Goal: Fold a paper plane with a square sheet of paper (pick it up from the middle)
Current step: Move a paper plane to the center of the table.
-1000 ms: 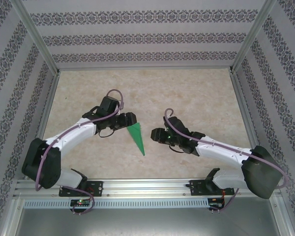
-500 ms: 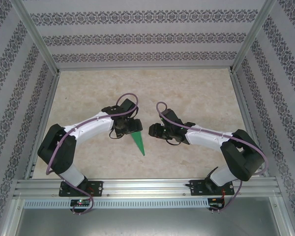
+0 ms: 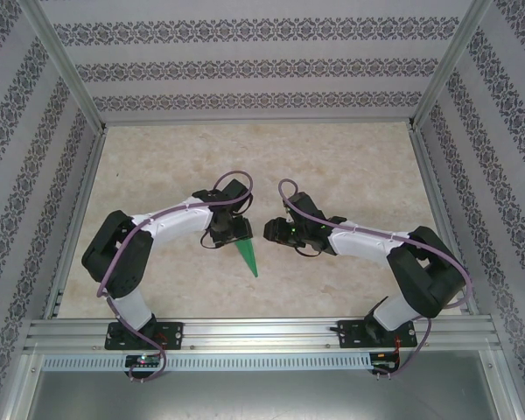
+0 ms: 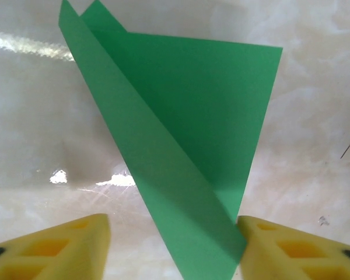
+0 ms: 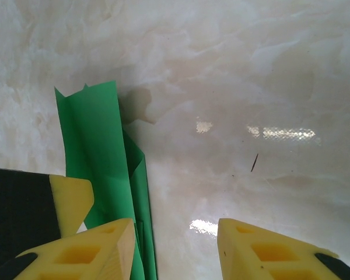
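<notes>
Two arms reaching in over the middle of the table (image 3: 350,175). Green plane (image 3: 248,256) lying flat there, nose toward the bases, wide end under the left gripper (image 3: 232,233). Jaws of that one spread either side of the paper, with one finger (image 4: 280,251) touching its edge, the other apart, nothing pinched. Just beside it the right gripper (image 3: 271,231), low, jaws also spread, bare table between.

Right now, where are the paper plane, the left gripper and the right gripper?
paper plane (image 4: 210,111), left wrist view, on its broad flat panel.
left gripper (image 4: 174,224), left wrist view, midway between its fingertips.
right gripper (image 5: 176,228), right wrist view, midway between its fingertips.
</notes>
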You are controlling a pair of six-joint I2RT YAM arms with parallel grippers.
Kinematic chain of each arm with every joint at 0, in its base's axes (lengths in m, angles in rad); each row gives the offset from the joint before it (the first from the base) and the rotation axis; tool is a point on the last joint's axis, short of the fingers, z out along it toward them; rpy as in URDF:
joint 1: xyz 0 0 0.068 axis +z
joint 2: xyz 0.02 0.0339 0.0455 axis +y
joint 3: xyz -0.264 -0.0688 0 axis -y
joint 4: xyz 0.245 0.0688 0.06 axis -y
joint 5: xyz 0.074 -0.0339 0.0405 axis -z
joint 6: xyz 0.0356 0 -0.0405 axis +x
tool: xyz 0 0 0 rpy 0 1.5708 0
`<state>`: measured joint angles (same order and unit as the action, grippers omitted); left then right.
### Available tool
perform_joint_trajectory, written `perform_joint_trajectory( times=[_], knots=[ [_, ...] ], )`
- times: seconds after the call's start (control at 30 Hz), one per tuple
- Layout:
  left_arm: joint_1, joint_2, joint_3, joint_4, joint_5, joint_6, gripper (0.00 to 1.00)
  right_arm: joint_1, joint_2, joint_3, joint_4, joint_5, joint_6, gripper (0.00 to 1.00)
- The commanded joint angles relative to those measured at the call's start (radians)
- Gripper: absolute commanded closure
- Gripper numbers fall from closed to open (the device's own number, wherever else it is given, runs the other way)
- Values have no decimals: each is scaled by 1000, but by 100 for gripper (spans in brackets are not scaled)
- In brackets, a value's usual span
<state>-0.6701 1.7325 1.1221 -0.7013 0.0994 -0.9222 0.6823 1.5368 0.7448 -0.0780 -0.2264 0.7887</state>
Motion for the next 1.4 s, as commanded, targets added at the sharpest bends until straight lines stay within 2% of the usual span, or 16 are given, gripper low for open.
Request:
perform_joint_trajectory(
  times=[0.0, 0.17, 0.33, 0.37, 0.5, 1.0, 1.23, 1.37],
  knots=[
    [-10, -35, -17, 24, 6, -1, 53, -6, 16, 0, 57, -37, 12, 58],
    [-11, -93, -69, 57, 1, 0, 72, 8, 31, 1, 90, -75, 4, 57],
    [-2, -152, -139, 118, 21, 0, 97, 37, 70, 17, 123, -122, -14, 56],
    [1, -155, -147, 119, 21, 2, 99, 42, 83, 23, 132, -139, -15, 57],
    [13, -181, -195, 164, 48, 10, 100, 67, 127, 43, 162, -173, -19, 55],
    [29, -217, -246, 163, 43, 22, 100, 107, 196, 59, 215, -227, -31, 52],
    [32, -221, -241, 166, 51, 25, 99, 112, 83, 28, 131, -86, -45, 48],
    [33, -221, -247, 170, 52, 22, 99, 115, 41, 19, 102, -76, -62, 47]
  ],
)
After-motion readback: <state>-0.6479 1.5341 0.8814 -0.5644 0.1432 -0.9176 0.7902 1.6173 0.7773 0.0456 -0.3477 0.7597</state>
